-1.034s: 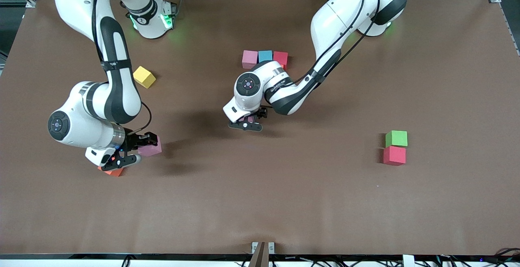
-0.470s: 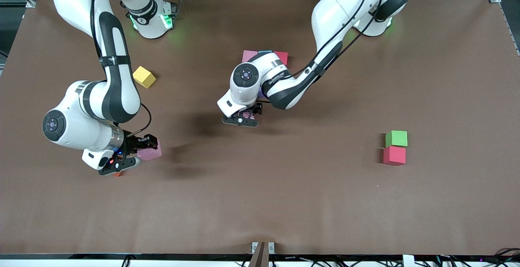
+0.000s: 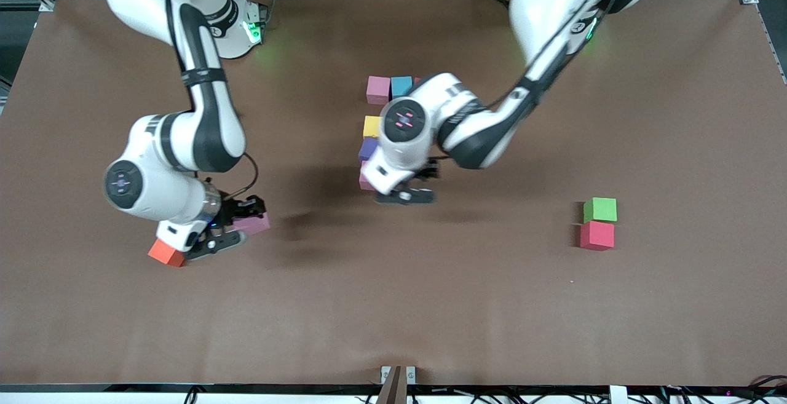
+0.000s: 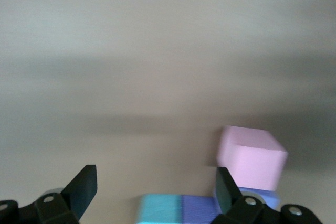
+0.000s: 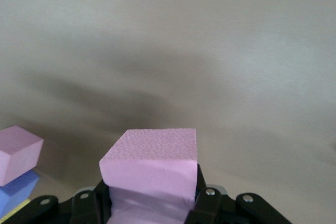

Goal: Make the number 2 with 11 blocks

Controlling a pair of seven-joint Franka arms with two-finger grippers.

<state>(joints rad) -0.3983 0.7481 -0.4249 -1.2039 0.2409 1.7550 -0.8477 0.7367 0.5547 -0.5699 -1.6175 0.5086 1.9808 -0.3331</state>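
My right gripper [image 3: 238, 227] is shut on a pink block [image 3: 252, 224], held over the table beside an orange block [image 3: 166, 252]. In the right wrist view the pink block [image 5: 152, 161] fills the space between the fingers. At mid-table stand a pink block [image 3: 378, 89] and a blue block [image 3: 401, 86] side by side, and a yellow block [image 3: 372, 126] and a purple block [image 3: 367, 148] in a column. My left gripper [image 3: 407, 189] is open over this group. A light blue block [image 4: 160, 209] and a purple one [image 4: 199, 209] show between its fingers [image 4: 84, 190].
A green cube [image 3: 599, 209] and a red block [image 3: 596, 235] touch each other toward the left arm's end of the table. Another pink block [image 4: 252, 156] shows in the left wrist view beside the fingers. The left arm hides part of the mid-table group.
The right arm has carried the pink block toward mid-table, uncovering the orange block. The left arm has shifted toward its own end, uncovering the yellow and purple blocks.
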